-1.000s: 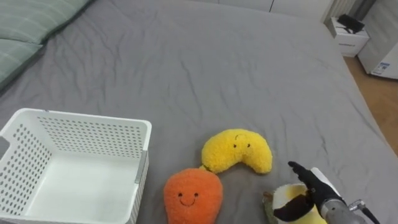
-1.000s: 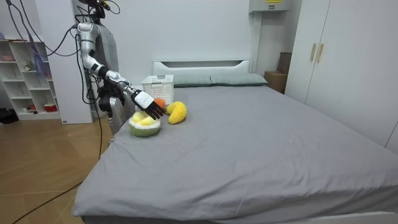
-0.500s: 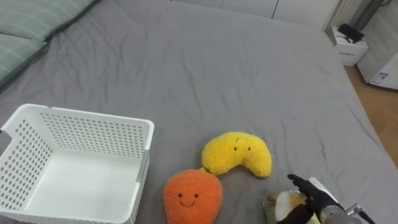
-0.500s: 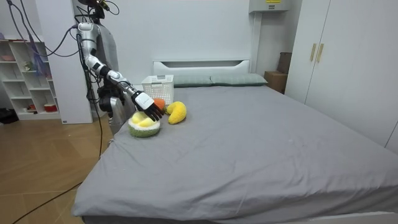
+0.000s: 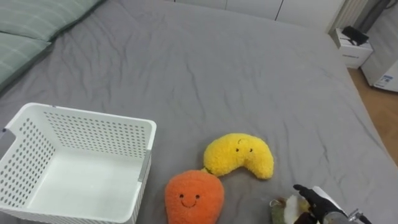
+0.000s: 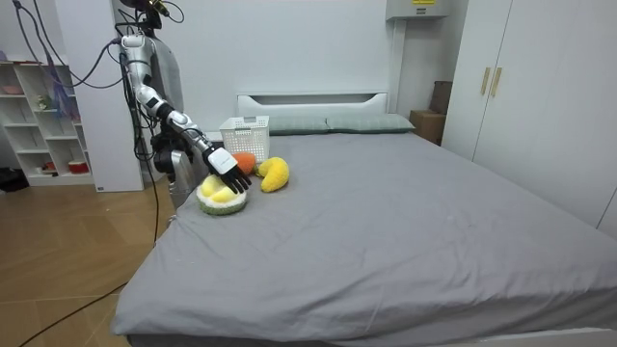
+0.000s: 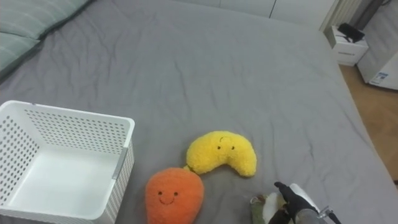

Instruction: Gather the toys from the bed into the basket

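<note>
A: Grey bed [image 5: 249, 74], toys all bunched near the robot's edge. Yellow plush [image 5: 239, 155] touching the orange plush [image 5: 194, 196], white basket [image 5: 93, 127] just beside them on the left.

B: And the right hand [image 5: 315, 204]?

A: Sitting on the green-and-yellow plush [image 6: 222, 200], right of the others. Not gripping, just resting tbh.

Colours by item — bed surface
Grey sheet [image 5: 205, 74]; green striped pillows [image 5: 31, 25]; white perforated basket [image 5: 93, 130]; orange toy [image 5: 194, 198], yellow toy [image 5: 239, 155] — both with smiling faces.
</note>
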Tool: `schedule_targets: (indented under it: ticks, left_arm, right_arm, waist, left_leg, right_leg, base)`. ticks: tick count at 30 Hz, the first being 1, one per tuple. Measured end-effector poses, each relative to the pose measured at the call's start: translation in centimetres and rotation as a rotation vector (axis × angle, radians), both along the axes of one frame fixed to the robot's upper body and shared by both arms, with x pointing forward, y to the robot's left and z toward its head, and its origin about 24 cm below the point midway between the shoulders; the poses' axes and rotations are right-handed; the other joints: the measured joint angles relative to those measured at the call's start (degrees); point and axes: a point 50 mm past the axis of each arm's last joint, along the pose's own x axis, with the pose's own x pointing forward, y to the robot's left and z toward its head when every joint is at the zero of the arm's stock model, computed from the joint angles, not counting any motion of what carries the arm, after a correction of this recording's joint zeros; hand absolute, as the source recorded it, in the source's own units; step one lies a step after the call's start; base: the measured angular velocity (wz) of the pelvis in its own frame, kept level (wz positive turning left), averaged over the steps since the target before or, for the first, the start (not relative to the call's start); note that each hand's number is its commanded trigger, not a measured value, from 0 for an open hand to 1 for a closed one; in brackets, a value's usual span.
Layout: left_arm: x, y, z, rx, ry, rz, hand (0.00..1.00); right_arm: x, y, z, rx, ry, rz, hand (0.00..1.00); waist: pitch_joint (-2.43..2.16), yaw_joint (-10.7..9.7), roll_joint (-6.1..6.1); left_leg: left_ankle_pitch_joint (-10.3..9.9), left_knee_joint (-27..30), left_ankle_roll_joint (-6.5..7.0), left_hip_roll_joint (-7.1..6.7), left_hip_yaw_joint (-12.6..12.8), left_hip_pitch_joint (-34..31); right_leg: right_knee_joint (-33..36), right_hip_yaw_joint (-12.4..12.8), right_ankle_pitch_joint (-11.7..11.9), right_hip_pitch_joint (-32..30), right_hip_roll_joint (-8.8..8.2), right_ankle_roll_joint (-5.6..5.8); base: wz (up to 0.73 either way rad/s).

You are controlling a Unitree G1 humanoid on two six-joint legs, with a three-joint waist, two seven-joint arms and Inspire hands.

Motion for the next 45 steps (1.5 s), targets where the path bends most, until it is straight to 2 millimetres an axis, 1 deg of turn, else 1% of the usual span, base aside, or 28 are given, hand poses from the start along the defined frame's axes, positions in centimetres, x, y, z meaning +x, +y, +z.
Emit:
schedule_targets:
  ticks: [1,2,12,18,22,25,36,39,41,42,45]
  left_arm:
    - [0.0,0.0,0.0,0.000,0.000,-0.003,0.00]
    - [0.0,0.0,0.0,0.000,-0.001,-0.003,0.00]
    - [0.2,0.0,0.0,0.000,-0.005,-0.008,0.00]
    - [0.5,0.0,0.0,0.000,-0.007,-0.024,0.00]
    - [0.7,-0.2,0.0,-0.003,-0.008,-0.036,0.00]
    - [0.8,-0.2,0.0,-0.004,-0.010,-0.043,0.00]
    - [0.9,-0.1,0.0,-0.005,-0.015,-0.048,0.00]
    - [0.9,-0.2,0.0,-0.008,-0.017,-0.040,0.00]
    - [1.1,-0.2,0.0,-0.008,-0.020,-0.041,0.00]
    - [1.1,-0.2,0.0,-0.009,-0.021,-0.041,0.00]
    - [1.1,-0.2,0.0,-0.018,-0.019,-0.043,0.00]
  right_arm:
    - [0.0,0.0,0.0,-0.007,0.005,0.008,0.57]
    - [-0.1,0.1,-0.1,-0.022,0.013,0.024,0.99]
    - [-0.2,-0.2,-0.4,-0.111,0.030,0.058,1.00]
    - [-1.3,-0.2,-1.3,-0.101,0.085,0.045,1.00]
    - [-1.8,0.1,-1.7,-0.089,0.109,0.039,1.00]
    - [-1.9,0.2,-1.8,-0.084,0.116,0.038,1.00]
    - [-2.1,0.9,-2.1,-0.043,0.159,0.075,1.00]
    - [-1.4,1.2,-1.6,-0.017,0.138,0.078,1.00]
    - [-0.5,1.6,-0.8,-0.008,0.088,0.102,1.00]
    - [-0.2,1.7,-0.5,-0.004,0.075,0.109,1.00]
    - [1.7,2.3,1.3,-0.002,-0.024,0.148,1.00]
  waist:
    - [0.00,0.0,-0.01]
    - [-0.01,0.0,-0.03]
    - [-0.07,0.0,-0.07]
    - [-0.14,0.1,0.17]
    - [-0.16,0.6,0.40]
    - [-0.15,1.0,0.47]
    - [-0.13,0.9,0.38]
    - [-0.08,0.9,0.31]
    - [0.17,0.8,0.41]
    - [0.18,0.8,0.42]
    - [0.29,0.0,0.53]
  left_leg:
    - [0.0,0.1,0.00,-0.01,-0.2,0.0]
    - [0.0,0.1,0.00,-0.01,-0.3,0.0]
    - [0.0,0.4,-0.03,0.01,-0.4,-0.1]
    - [0.0,0.4,-0.04,0.01,-0.4,-0.1]
    - [0.0,0.4,-0.05,0.01,-0.4,-0.1]
    - [0.0,0.4,-0.05,0.01,-0.4,-0.1]
    - [0.0,0.4,-0.05,0.00,-0.3,-0.1]
    - [0.0,0.4,-0.06,0.00,-0.3,-0.1]
    - [0.0,0.4,-0.06,0.00,-0.3,-0.1]
    - [0.0,0.4,-0.07,0.00,-0.3,-0.1]
    - [0.0,0.4,-0.06,-0.01,-0.4,-0.2]
  right_leg:
    - [0.0,-0.2,0.0,0.1,-0.01,0.00]
    - [0.0,-0.3,0.0,0.2,-0.02,0.00]
    - [0.0,-0.4,0.0,0.2,-0.02,0.00]
    - [0.0,-0.3,0.0,0.2,0.02,0.00]
    - [0.0,-0.3,0.0,0.2,0.02,0.00]
    - [0.0,-0.3,0.0,0.2,0.01,0.00]
    - [0.0,-0.3,0.0,0.3,0.01,0.00]
    - [0.0,-0.2,0.0,0.3,0.01,0.00]
    - [0.1,-0.3,0.0,0.3,0.01,0.00]
    - [0.1,-0.3,0.0,0.2,0.01,0.00]
    - [0.2,-0.3,0.0,0.1,-0.03,0.00]
  base:
    - [0.07]
    - [0.07]
    - [0.00]
    - [0.00]
    - [0.00]
    - [0.00]
    - [0.00]
    - [0.00]
    - [0.00]
    - [0.00]
    - [0.00]
